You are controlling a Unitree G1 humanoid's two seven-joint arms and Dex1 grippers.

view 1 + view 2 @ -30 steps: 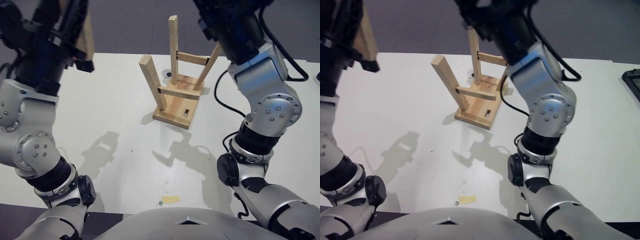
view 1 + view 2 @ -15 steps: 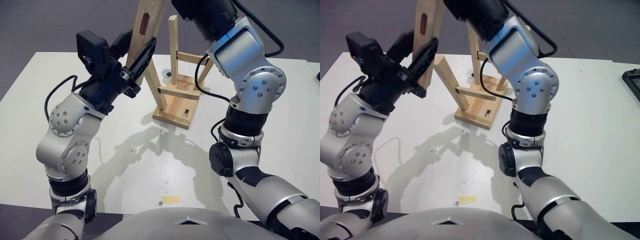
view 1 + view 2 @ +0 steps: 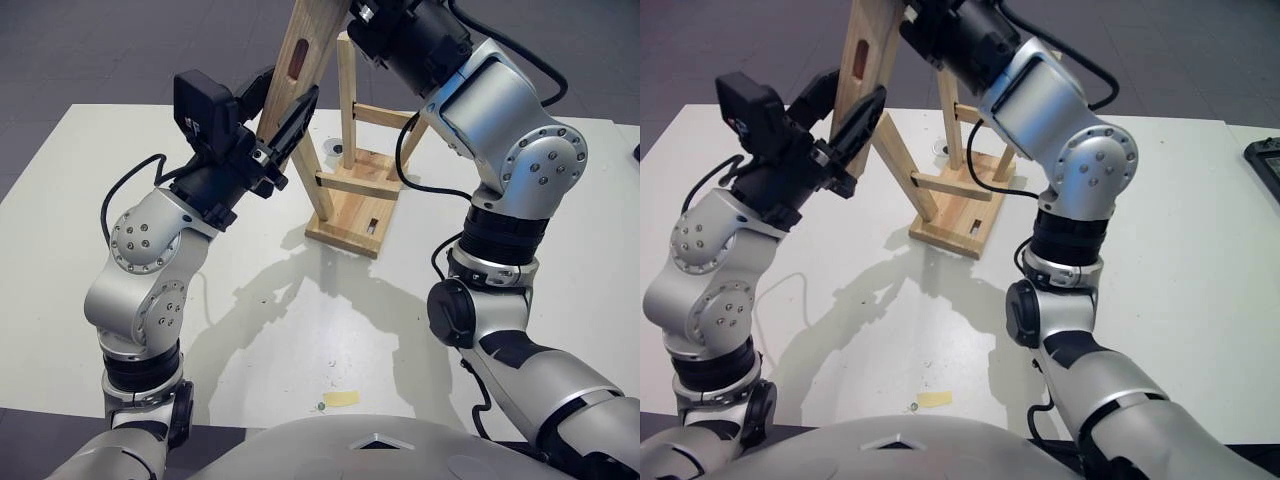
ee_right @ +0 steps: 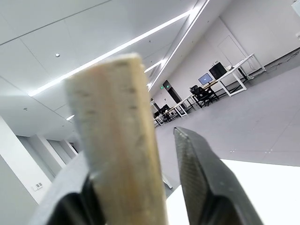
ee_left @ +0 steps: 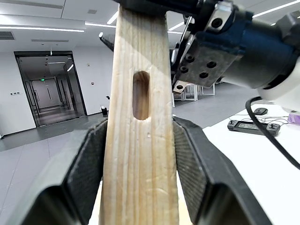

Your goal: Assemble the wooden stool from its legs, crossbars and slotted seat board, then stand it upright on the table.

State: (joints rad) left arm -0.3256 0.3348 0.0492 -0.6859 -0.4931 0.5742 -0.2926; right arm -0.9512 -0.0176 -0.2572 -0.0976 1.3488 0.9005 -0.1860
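Note:
A loose wooden leg (image 3: 300, 60) with an oval slot is held tilted in the air above the table. My left gripper (image 3: 280, 115) is shut on its lower part, with a finger (image 5: 86, 173) pressed on each side of the leg (image 5: 140, 140). My right gripper (image 3: 365, 15) is open around the leg's top end (image 4: 117, 140); a narrow gap shows beside one finger (image 4: 201, 178). Behind, the part-built stool stands upside down: its seat board (image 3: 350, 215) lies flat, with three legs and two crossbars (image 3: 355, 185) rising from it.
The white table (image 3: 600, 250) has open room in front of and to the left of the stool. A small yellow scrap (image 3: 340, 398) lies near the front edge. A dark device (image 3: 1265, 160) sits at the far right edge.
My left gripper has carried the slotted leg from the far left in over the table, near the stool. The right gripper has left the stool and come to the leg's top end.

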